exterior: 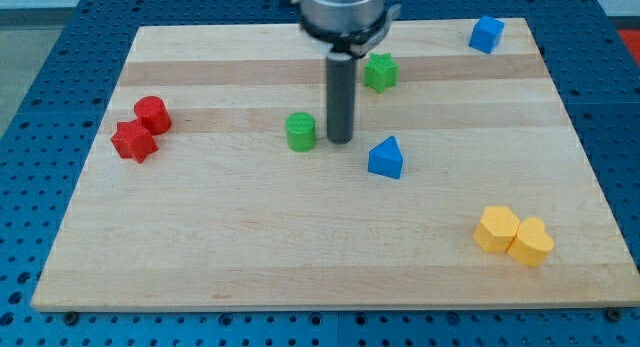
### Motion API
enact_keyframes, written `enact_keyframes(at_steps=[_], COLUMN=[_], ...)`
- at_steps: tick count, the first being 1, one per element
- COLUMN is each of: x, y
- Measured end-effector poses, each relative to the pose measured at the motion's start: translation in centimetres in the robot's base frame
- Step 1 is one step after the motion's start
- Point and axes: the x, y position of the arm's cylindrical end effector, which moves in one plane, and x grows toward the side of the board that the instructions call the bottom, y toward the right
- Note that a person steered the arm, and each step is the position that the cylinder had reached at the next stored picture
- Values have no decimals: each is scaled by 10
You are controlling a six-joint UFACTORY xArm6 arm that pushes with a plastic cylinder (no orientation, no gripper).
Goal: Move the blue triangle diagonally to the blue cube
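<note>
Between green cylinder point(300, 131) and blue triangle point(385, 158), my tip point(340, 141) sits just upper-left of the triangle, not touching. No claw on this rig. Approach step; next, get below-left and push toward blue cube point(486, 34).

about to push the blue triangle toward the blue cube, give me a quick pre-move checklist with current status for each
1. Blue triangle in sight and lying free of other blocks: ok.
2. Blue cube in sight, near the view's top right corner of the board: ok.
3. My tip on the far side of the triangle from the cube: not ok; it stands to the triangle's upper left, between it and the green cylinder, and should be at its lower left.
4. Tip touching the triangle: not ok, a gap shows.
5. Diagonal line from triangle to cube free of blocks: ok; the green star-like block lies to its left.
6. Green cylinder safe from a stray nudge: cannot tell, it is close to the tip.
</note>
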Motion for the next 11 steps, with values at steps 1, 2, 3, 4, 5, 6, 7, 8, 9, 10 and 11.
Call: enact_keyframes(at_steps=[1, 2, 3, 4, 5, 6, 7, 8, 9, 10, 11], x=[35, 45, 45, 45, 45, 43, 37, 19, -5, -16, -33], y=[-22, -15, 8, 30, 52, 66, 84, 92, 93, 106, 121])
